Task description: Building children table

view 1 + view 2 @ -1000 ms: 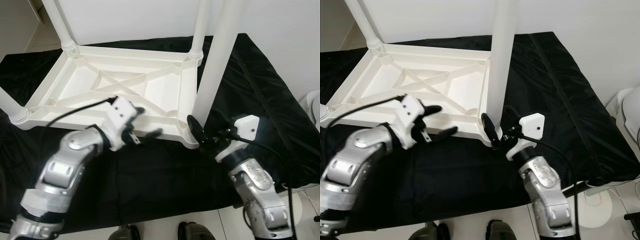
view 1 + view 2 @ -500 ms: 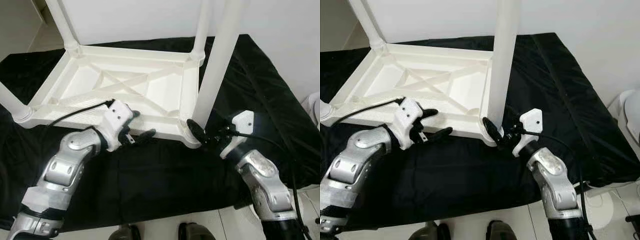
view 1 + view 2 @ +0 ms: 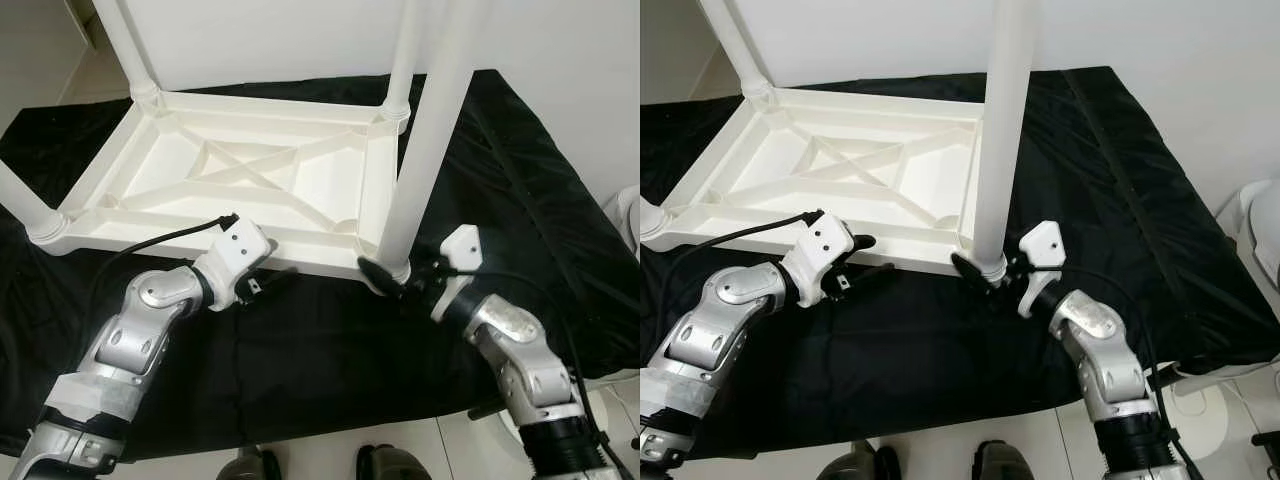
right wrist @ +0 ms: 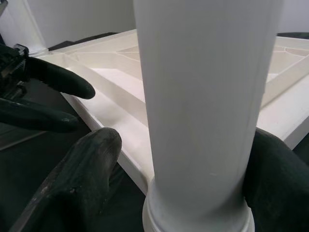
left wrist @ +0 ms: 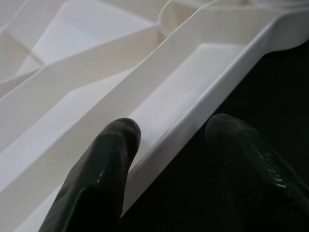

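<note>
- The white table top (image 3: 250, 180) lies upside down on the black cloth (image 3: 330, 350), ribs showing, and the near-right table leg (image 3: 425, 140) stands in its corner socket, long axis close to upright with a slight lean toward 1 o'clock.
- That leg sits straight ahead of the right gripper (image 3: 392, 278), at its 12 o'clock, and this is clearly the nearer arm for it.
- In the right wrist view, its two black fingers (image 4: 77, 179) straddle the base of the leg, one on each side just above the collar; I'd judge them open around it, not gripping the leg.
- The right forearm comes in low from 5 o'clock, wrist level with the socket.
- The left gripper (image 3: 262, 283) is at the near long rim (image 5: 193, 116) of the table top, around 9 o'clock from the leg.
- Its fingers are parted astride that rim, one inside the tray, one outside over the cloth, not visibly clamped.
- Seating the leg looks like a push down its own axis while the left arm steadies the top.
</note>
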